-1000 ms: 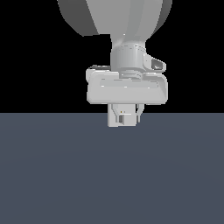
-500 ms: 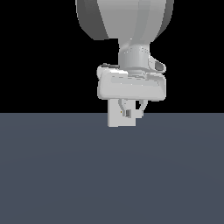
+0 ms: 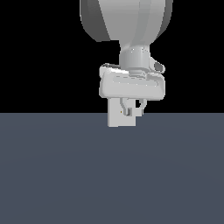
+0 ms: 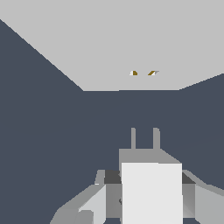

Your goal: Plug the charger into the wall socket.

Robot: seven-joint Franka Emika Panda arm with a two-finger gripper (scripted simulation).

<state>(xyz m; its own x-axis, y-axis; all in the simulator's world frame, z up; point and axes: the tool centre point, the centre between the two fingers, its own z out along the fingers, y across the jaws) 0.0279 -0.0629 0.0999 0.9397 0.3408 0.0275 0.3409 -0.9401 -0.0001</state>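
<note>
Charger (image 4: 151, 188) clamped in my gripper (image 4: 146, 197), prongs facing wall socket (image 4: 131, 48) holes; insertion remains, gap unclosed.

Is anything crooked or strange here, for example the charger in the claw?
Nothing stands out. In the wrist view the charger sits straight in the claw, prongs pointing at the socket and apart from it. The two holes line up with the prongs left to right.

The charger (image 4: 151, 188) is held in the end effector (image 4: 144, 192), prongs pointed at the wall socket (image 4: 131, 48) ahead, apart from it.
</note>
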